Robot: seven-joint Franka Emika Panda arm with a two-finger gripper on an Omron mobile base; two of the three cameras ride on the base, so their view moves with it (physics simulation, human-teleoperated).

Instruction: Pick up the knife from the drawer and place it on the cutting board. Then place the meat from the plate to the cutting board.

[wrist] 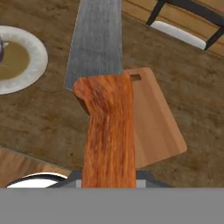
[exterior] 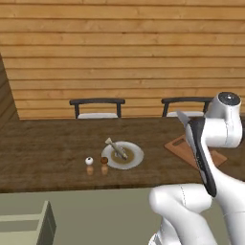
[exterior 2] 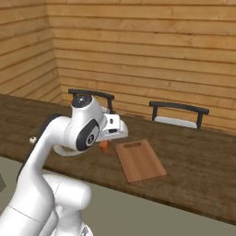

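My gripper (exterior 2: 105, 143) is shut on the knife's orange-red handle (wrist: 109, 135), above the wooden counter. The grey blade (wrist: 97, 39) points away from the hand, and its tip (exterior: 182, 117) pokes out beside my forearm. The reddish-brown cutting board (wrist: 154, 124) lies just right of the knife in the hand view, bare (exterior 2: 139, 160), and my arm partly covers it in the left base view (exterior: 181, 145). The meat (exterior: 116, 147) rests on the off-white plate (exterior: 135, 155), left of the board. The pale drawer (exterior: 45, 221) stands open at the lower left.
Two small shakers, white (exterior: 89, 161) and brown (exterior: 104, 161), stand just left of the plate. Two dark chairs (exterior: 97, 107) (exterior: 185, 104) sit behind the counter against the plank wall. The counter's near edge runs below the board.
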